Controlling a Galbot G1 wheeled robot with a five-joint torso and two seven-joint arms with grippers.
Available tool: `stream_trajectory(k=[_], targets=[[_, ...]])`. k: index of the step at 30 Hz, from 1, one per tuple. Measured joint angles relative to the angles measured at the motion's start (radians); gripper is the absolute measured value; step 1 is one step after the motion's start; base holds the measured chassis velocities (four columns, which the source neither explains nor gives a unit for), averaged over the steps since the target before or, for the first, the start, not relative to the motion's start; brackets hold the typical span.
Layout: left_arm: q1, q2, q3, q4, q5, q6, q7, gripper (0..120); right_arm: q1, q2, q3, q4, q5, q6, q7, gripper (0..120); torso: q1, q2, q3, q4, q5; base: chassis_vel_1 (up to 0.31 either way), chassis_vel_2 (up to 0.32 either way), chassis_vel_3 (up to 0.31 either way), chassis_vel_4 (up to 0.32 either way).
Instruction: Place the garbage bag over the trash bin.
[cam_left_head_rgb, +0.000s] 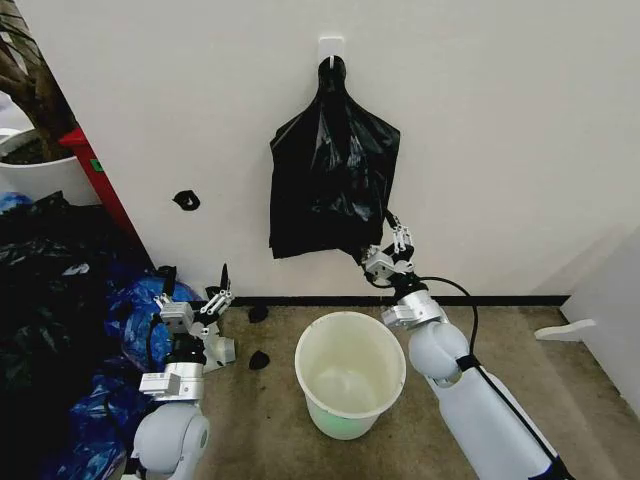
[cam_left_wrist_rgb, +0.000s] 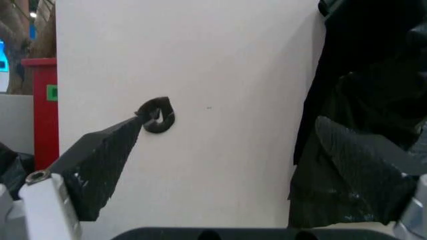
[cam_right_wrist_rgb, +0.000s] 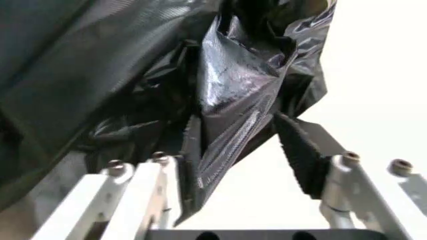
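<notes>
While trash bin (cam_left_head_rgb: 350, 375) stands empty | right claw (cam_right_wrist_rgb: 257, 155) open around garbage bag (cam_left_head_rgb: 333, 180) corner | left claw (cam_left_head_rgb: 212, 297) open, empty

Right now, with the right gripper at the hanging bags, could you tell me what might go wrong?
The right gripper is open around one fold of the bag bundle on the wall hook; closing could catch several layers, or yank the whole bundle off. The trash bin stands just below the right arm, so a swing back might knock it. The left gripper idles low, open.

Small black mark (cam_left_head_rgb: 186, 200) on the wall, perhaps plastic, unidentifiable.
</notes>
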Motion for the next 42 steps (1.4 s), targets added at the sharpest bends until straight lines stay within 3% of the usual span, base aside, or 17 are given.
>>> stream_trajectory(k=[7, 11, 14, 16, 19, 22, 26, 29, 31, 36, 42], targets=[[-0.011, 0.002, 0.010, 0.002, -0.004, 0.000, 0.000, 100, -0.001, -0.004, 0.000, 0.052, 0.108, 0.043, 0.026, 9, 0.000, 0.000, 0.000, 0.0001, -0.0001, 0.000, 0.000, 0.000, 0.000], [-0.029, 0.023, 0.015, -0.011, -0.047, -0.003, 0.013, 100, -0.006, -0.007, -0.007, 0.089, 0.204, 0.060, 0.028, 0, 0.000, 0.000, 0.000, 0.0000, -0.0002, 0.000, 0.000, 0.000, 0.000], [-0.065, 0.115, 0.031, -0.036, -0.186, -0.059, 0.102, 100, -0.018, -0.025, -0.038, 0.159, 0.469, 0.064, -0.004, 0, 0.000, 0.000, 0.000, 0.0000, -0.0001, 0.000, 0.000, 0.000, 0.000], [-0.071, 0.136, 0.034, -0.036, -0.201, -0.074, 0.124, 100, -0.020, -0.030, -0.044, 0.170, 0.514, 0.067, -0.014, 0, 0.000, 0.000, 0.000, 0.0001, 0.0000, 0.000, 0.000, 0.000, 0.000], [-0.123, 0.257, 0.060, -0.007, -0.223, -0.149, 0.283, 100, -0.030, -0.049, -0.075, 0.217, 0.726, 0.091, -0.070, 0, 0.000, 0.000, 0.000, -0.0001, -0.0002, 0.000, 0.000, 0.000, 0.000], [-0.205, 0.355, 0.097, 0.011, -0.234, -0.153, 0.362, 100, -0.034, -0.055, -0.096, 0.247, 0.851, 0.105, -0.100, 0, 0.000, 0.000, 0.000, 0.0001, -0.0003, 0.000, 0.000, 0.000, 0.000], [-0.310, 0.420, 0.156, 0.028, -0.239, -0.130, 0.390, 100, -0.033, -0.055, -0.104, 0.258, 0.902, 0.107, -0.110, 0, 0.000, 0.000, 0.000, 0.0001, -0.0003, 0.000, 0.000, 0.000, 0.000], [-0.472, 0.470, 0.258, 0.065, -0.185, -0.090, 0.393, 100, -0.028, -0.049, -0.103, 0.258, 0.929, 0.118, -0.127, 0, 0.000, 0.000, 0.000, -0.0003, 0.0008, 0.000, 0.000, 0.000, 0.000], [-0.491, 0.474, 0.275, 0.070, -0.173, -0.083, 0.384, 100, -0.028, -0.048, -0.103, 0.258, 0.930, 0.119, -0.130, 0, 0.000, 0.000, 0.000, -0.0002, 0.0004, 0.000, 0.000, 0.000, 0.000], [-0.661, 0.482, 0.421, 0.102, 0.006, -0.024, 0.316, 100, -0.028, -0.039, -0.102, 0.259, 0.929, 0.129, -0.148, 0, 0.000, 0.000, 0.000, -0.0002, -0.0004, 0.000, 0.000, 0.000, 0.000], [-0.736, 0.483, 0.449, 0.165, 0.159, -0.009, 0.340, 100, -0.023, -0.032, -0.102, 0.257, 0.924, 0.131, -0.152, 0, 0.000, 0.000, 0.000, 0.0000, -0.0001, 0.000, 0.000, 0.000, 0.000]])
